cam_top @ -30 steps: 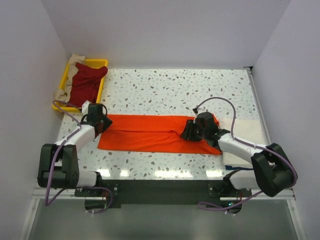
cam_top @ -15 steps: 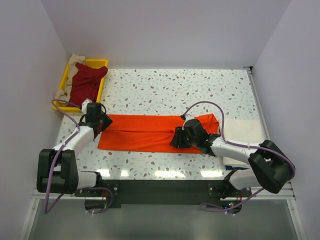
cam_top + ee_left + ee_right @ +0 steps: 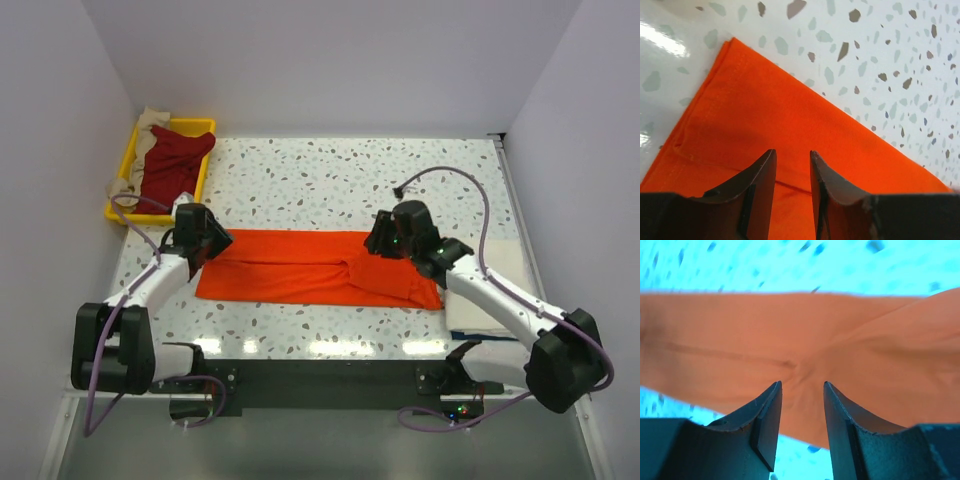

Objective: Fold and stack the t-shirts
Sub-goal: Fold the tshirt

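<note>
The bright orange t-shirt (image 3: pixel 290 268) lies on the speckled table as a long flat strip, with a small pucker right of its middle. My left gripper (image 3: pixel 212 243) hovers over the strip's left end. In the left wrist view it (image 3: pixel 792 155) is open, with orange cloth (image 3: pixel 790 105) beneath and nothing between the fingers. My right gripper (image 3: pixel 378 243) hangs over the strip's right part. In the right wrist view it (image 3: pixel 802 386) is open above the puckered orange cloth (image 3: pixel 740 350). A dark red t-shirt (image 3: pixel 172 165) and a beige one (image 3: pixel 150 122) lie in the tray.
The yellow tray (image 3: pixel 195 125) stands at the back left corner. A folded cream-white shirt (image 3: pixel 495 262) lies at the right, under the right arm's forearm. White walls close in the table on three sides.
My right gripper swung left and low over the orange strip, then rose and moved back toward the far edge. The left gripper shifted slightly. The strip's right end is still rumpled.
</note>
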Tool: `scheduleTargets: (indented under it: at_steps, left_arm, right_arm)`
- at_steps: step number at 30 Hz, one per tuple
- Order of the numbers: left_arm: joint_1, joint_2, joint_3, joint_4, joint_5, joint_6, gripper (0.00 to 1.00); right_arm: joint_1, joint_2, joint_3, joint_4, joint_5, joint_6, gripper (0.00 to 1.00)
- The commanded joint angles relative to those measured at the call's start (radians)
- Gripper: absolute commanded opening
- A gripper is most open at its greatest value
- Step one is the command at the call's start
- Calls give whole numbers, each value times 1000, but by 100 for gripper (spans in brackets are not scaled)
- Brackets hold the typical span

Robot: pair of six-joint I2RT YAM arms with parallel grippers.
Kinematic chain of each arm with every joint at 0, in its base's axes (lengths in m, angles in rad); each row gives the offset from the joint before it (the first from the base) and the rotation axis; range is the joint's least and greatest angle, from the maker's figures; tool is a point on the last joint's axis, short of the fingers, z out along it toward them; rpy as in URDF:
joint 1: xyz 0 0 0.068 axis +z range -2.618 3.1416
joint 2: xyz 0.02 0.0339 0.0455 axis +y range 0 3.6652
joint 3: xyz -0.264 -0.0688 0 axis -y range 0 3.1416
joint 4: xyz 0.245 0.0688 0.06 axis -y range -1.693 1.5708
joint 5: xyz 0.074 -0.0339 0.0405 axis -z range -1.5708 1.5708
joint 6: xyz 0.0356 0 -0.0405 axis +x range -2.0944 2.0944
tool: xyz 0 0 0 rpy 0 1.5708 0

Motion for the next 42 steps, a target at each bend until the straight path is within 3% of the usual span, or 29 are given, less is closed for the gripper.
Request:
scheduleTargets:
  at_steps: [1,6,14,25,32,35,38,42]
  left_arm:
    - [-37,-14,36,84,73,31,38]
    - [-120,49,105,104,112,42,38]
    - [-220,195,269,103,125,65,38]
    - [-270,408,381,104,139,66,37]
    - [-271,468,390,104,127,65,37]
    - [-271,494,393,94,99,56,37]
    - [-271,517,395,78,82,42,36]
    - [-271,543,396,57,61,22,35]
  right_arm:
    - [-188,31,94,-110,13,-59,42]
    - [-388,142,194,-135,-62,-97,41]
    - [-543,284,181,-99,-105,-96,31]
    - [-574,406,148,0,-147,-90,30]
    - [-574,384,107,34,-147,-53,29]
    - [-574,360,75,37,-127,-50,21]
    - [-575,320,56,19,-110,-50,3]
    - [-578,254,36,-18,-46,-56,0]
